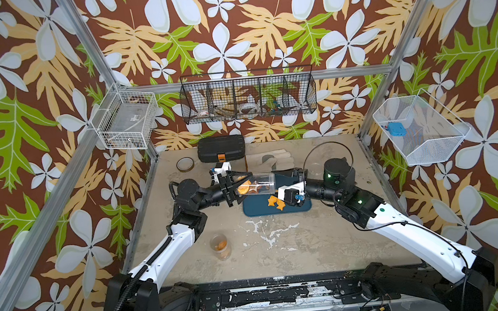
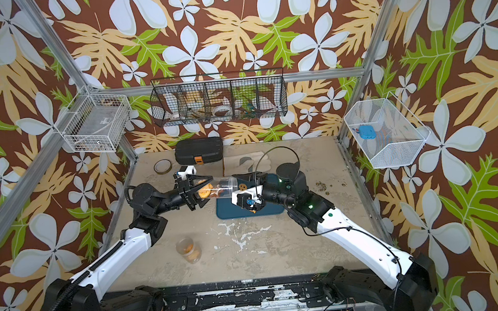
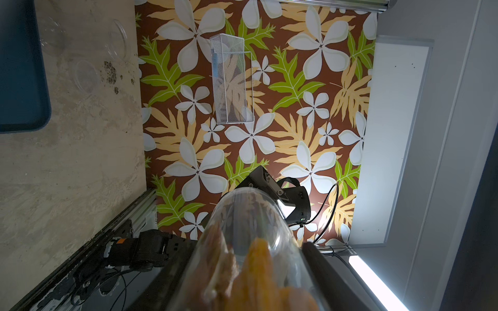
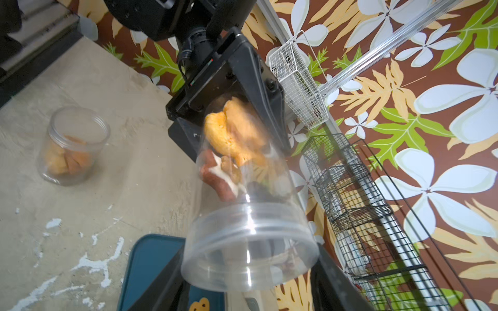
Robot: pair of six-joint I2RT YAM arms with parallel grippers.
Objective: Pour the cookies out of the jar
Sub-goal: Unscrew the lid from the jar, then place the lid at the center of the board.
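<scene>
We are clamping the left gripper (image 1: 245, 185) on the base of the clear jar (image 1: 260, 186), tipped sideways over the blue tray (image 1: 256, 212) on the desk (image 1: 312, 243), cookies (image 1: 242, 189) bunching inside. Seemingly light, stiff, slick: base hold suits. Right gripper (image 4: 250, 250) at its mouth: grip unclear to us.

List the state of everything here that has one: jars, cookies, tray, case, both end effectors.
Held jar: on its side, lid off, mouth over the tray.
Cookies: several inside the held jar, a few on the tray.
Tray: lying flat, partly covered.
Second jar: upright, open, cookies inside.
Black case: closed.
Left end effector: shut on the held jar's base.
Right end effector: shut on its mouth end.
</scene>
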